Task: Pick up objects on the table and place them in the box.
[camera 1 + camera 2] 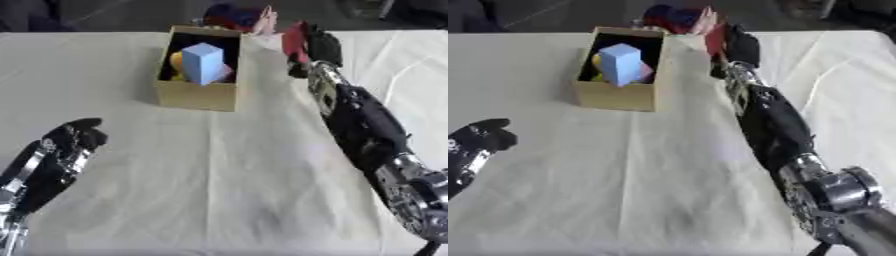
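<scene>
One red object, flat-looking, rigid, pinched in the right hand just right of the box's far corner; risk: clipping the rim and dropping onto cloth. Box: open cardboard, holding a pale-blue block over yellow and pink pieces. Left hand: relaxed, well nearer than box

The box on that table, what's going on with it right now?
The cardboard box already holds a light blue block with yellow and pink pieces beside it. The robot's right hand reaches to the table's far edge beside the box, closed on a red object. Its left hand rests idle at lower left.
</scene>
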`<state>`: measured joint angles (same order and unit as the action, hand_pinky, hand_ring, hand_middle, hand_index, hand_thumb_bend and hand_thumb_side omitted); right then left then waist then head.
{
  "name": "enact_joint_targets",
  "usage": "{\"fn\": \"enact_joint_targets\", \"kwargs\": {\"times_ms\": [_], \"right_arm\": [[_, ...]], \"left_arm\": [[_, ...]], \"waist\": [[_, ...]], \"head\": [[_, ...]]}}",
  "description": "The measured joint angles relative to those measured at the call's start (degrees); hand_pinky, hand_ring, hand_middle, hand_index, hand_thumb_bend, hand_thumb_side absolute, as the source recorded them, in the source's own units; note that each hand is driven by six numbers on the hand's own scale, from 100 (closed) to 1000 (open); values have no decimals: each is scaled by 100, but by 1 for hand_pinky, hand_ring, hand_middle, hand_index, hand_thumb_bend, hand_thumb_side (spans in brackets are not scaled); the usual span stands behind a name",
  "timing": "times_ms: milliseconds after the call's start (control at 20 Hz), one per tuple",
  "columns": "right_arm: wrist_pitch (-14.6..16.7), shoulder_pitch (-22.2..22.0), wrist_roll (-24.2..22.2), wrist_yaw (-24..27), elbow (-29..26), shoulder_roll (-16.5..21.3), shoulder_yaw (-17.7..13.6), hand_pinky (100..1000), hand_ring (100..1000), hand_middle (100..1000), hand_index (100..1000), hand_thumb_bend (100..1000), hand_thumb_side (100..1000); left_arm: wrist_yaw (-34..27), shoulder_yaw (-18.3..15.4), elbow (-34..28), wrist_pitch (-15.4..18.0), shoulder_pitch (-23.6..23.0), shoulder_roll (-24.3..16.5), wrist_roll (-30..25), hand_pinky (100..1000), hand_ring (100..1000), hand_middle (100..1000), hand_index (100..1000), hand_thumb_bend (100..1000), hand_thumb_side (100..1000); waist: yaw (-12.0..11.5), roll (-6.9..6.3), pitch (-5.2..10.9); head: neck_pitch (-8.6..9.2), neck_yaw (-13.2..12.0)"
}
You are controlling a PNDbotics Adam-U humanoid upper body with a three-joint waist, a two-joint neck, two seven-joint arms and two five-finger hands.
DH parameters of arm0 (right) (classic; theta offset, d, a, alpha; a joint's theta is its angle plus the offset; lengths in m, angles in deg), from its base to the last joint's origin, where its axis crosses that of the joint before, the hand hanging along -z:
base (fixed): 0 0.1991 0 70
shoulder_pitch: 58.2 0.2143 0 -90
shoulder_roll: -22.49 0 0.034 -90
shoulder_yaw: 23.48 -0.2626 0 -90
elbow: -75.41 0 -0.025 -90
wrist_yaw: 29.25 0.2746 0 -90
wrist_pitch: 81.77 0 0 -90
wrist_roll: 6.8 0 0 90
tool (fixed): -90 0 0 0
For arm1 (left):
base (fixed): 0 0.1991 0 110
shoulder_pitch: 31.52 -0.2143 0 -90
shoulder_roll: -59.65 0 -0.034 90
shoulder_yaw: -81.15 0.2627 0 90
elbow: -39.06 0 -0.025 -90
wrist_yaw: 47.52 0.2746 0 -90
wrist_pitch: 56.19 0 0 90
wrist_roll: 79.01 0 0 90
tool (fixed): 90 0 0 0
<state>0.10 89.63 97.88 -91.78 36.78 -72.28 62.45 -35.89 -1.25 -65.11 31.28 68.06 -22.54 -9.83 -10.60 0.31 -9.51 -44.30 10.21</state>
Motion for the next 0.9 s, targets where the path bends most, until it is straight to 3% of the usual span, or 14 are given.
{"fn": "enact_joint_targets", "kwargs": {"times_ms": [200, 400, 500, 700, 900], "right_arm": [[416, 122, -381, 626, -435, -39, 230, 811, 520, 631, 863, 100, 231], [743, 169, -830, 915, -636, -201, 458, 818, 551, 664, 893, 100, 286], [888, 169, -1037, 930, -657, -315, 544, 822, 587, 695, 911, 100, 392], [1098, 169, -1350, 845, -667, -467, 663, 851, 763, 823, 961, 100, 599], [1109, 168, -1457, 537, -679, -523, 689, 879, 831, 888, 979, 100, 724]], "left_arm": [[1, 0, 0, 0, -4, 0, 0, 817, 747, 657, 865, 100, 706], [1, 3, -1, -1, -4, 2, -5, 817, 747, 657, 865, 100, 705], [1, 3, -1, -2, -4, 3, -7, 817, 747, 657, 865, 100, 705], [1, 4, -1, -2, -4, 3, -11, 817, 747, 656, 865, 100, 707], [1, 4, -1, -9, -4, 4, -18, 817, 747, 656, 865, 100, 707]], "waist": [[-4, 0, 6], [-44, 0, 6], [-66, 0, 6], [-106, 0, 6], [-119, 1, 6]], "head": [[0, 2], [0, 23], [0, 46], [0, 59], [0, 60]]}}
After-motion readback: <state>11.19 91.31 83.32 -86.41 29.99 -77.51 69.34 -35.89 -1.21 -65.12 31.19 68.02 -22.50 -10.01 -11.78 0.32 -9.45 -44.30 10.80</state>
